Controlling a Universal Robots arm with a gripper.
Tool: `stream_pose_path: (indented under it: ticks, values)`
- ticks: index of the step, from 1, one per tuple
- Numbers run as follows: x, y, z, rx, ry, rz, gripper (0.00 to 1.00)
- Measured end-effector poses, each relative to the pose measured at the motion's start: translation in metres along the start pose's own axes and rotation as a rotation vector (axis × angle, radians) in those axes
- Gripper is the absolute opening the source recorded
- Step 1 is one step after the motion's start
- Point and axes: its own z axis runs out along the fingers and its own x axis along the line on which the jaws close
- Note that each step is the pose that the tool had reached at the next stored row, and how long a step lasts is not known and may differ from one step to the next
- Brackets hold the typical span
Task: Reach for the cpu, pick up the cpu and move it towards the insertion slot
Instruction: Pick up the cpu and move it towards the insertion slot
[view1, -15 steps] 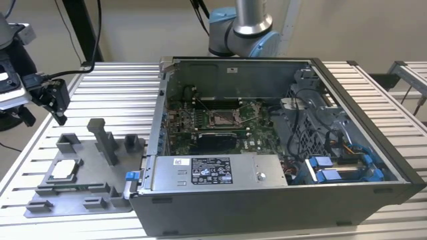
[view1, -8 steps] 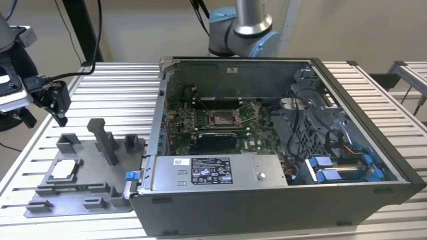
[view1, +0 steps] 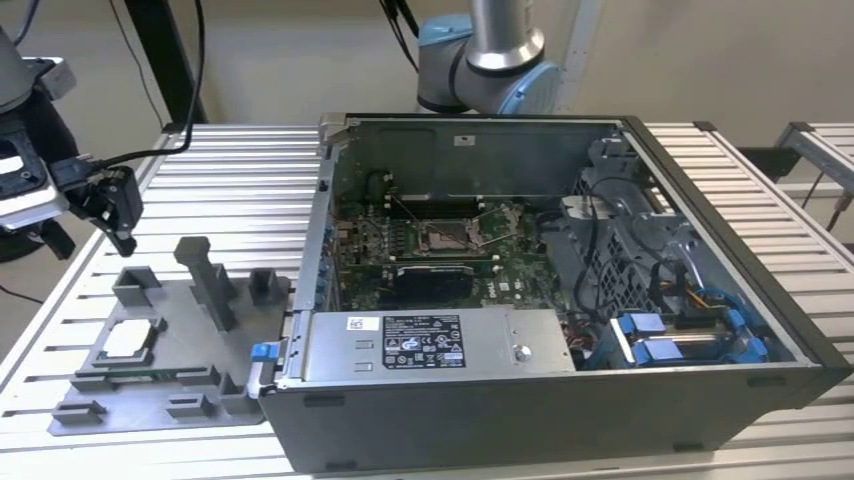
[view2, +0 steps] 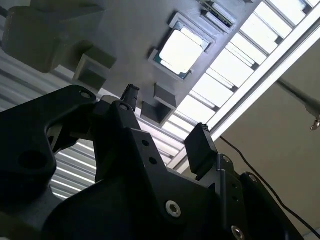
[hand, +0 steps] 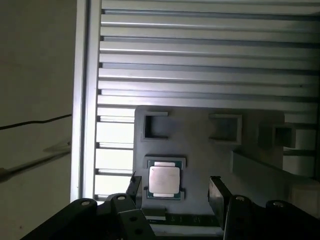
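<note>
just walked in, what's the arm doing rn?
The arm's gripper is open, holds nothing and hovers over the grey fixture plate. The cpu lies untouched in its seat on that plate, lined up between the fingers in the first wrist view. The insertion slot sits inside the open computer case.

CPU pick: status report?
Open pincer empty, apart from the cpu. It sits in the fixture plate pocket, untouched. Nothing between them.
</note>
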Motion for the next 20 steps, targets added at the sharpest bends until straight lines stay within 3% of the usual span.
stream_pose_path:
  ticks: [20]
  values:
    - [0.0051,-0.0005,0.0094,0.0001,0.0001,0.000,1.00]
